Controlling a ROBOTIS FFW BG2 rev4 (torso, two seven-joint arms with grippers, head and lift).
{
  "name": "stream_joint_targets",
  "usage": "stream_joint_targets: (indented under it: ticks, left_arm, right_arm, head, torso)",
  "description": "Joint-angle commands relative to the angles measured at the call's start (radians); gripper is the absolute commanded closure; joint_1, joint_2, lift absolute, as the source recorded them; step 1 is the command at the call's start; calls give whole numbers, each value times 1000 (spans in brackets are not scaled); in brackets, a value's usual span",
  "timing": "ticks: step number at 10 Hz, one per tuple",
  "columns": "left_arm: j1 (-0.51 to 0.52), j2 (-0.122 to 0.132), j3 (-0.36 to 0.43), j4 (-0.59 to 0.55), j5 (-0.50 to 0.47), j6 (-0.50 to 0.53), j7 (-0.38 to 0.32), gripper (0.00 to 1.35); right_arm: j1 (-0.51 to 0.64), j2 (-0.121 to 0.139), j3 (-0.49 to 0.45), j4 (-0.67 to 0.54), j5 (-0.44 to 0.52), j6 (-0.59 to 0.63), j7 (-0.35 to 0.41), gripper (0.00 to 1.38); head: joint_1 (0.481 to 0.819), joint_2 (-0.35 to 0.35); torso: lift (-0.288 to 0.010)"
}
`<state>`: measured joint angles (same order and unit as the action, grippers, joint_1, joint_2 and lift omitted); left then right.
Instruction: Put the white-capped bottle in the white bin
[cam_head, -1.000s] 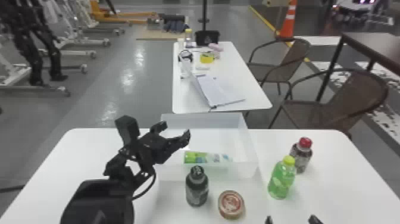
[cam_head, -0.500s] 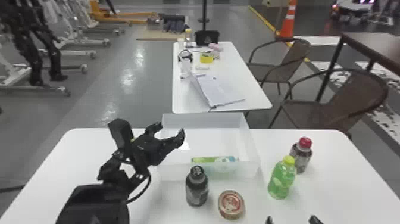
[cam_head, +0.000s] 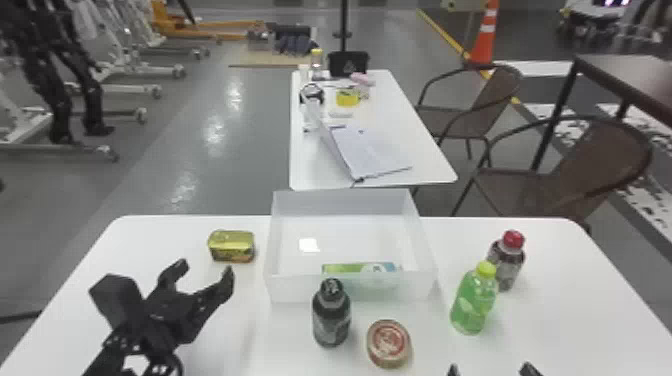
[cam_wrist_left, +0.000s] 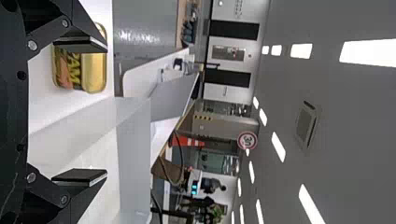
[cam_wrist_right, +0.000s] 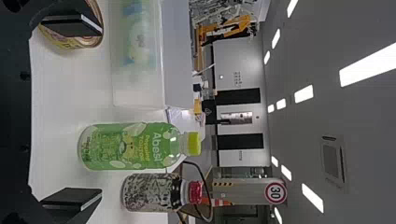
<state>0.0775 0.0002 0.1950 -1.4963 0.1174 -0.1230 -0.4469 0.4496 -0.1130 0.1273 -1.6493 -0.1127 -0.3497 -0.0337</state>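
The yellow-capped bottle (cam_head: 470, 305) is green, the red-capped bottle (cam_wrist_right: 147, 192) mottled dark, the bin (cam_head: 292, 290) milky white.

A robotics lab: black robot legs (cam_head: 60, 107), white wheeled frames (cam_head: 125, 89), orange cone (cam_head: 483, 45), yellow floor line (cam_head: 441, 33).

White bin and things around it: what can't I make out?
Green-blue pack: lower part blurred behind front wall of the white bin, head view.
Dark bottle: cap markings too small, head view.
Round tin: partly behind the right gripper, right wrist view.
Yellow tin: partly behind the left gripper, left wrist view.
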Motion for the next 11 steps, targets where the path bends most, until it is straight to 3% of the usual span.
stream_joint_targets:
  ticks: [1, 5, 11]
  left_arm:
    - [84, -3, 46, -56, -13, -23, 33, 334]
    - [232, -3, 100, -110, -21, -69, 93, 334]
    - [321, -3, 115, -114, -28, -135, 149, 334]
  right_arm:
    - [3, -2, 0, -1, -1, 0, 0, 85]
    - [11, -5, 0, -4, -5, 0, 0, 85]
    - [18, -7, -2, -9, -10, 0, 0, 85]
  head:
    - [549, 0]
    - [549, 0]
    - [549, 0]
  torso:
    - [-100]
    - [-100]
    - [-100]
